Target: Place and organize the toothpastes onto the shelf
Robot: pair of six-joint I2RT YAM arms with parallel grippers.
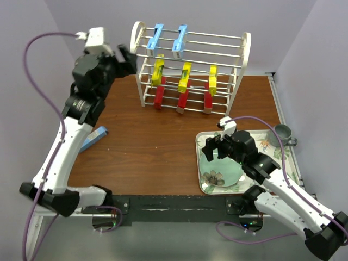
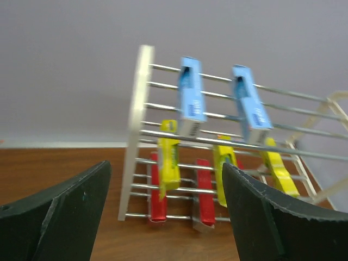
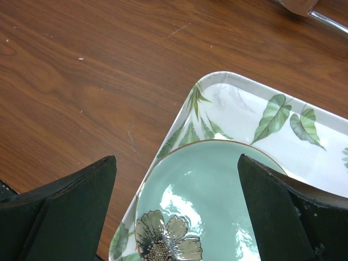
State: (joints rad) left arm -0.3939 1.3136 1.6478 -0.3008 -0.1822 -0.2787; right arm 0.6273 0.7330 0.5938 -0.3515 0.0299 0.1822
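Note:
The white wire shelf [image 1: 246,49] stands at the back of the table. Two light blue toothpastes [image 1: 156,36] lie on its top tier, three yellow ones [image 1: 185,75] on the middle tier, three red ones [image 1: 182,101] on the bottom. A third light blue toothpaste [image 1: 93,138] lies on the table at the left, beside my left arm. My left gripper [image 1: 126,58] is open and empty, raised just left of the shelf; its wrist view shows the shelf [image 2: 138,109] and boxes ahead. My right gripper [image 1: 209,150] is open and empty above the floral tray.
A floral tray [image 1: 202,140] at the front right holds a green flowered plate [image 1: 220,168]; both show in the right wrist view, tray [image 3: 234,103] and plate [image 3: 217,185]. A small grey cup [image 1: 284,132] stands at the right table edge.

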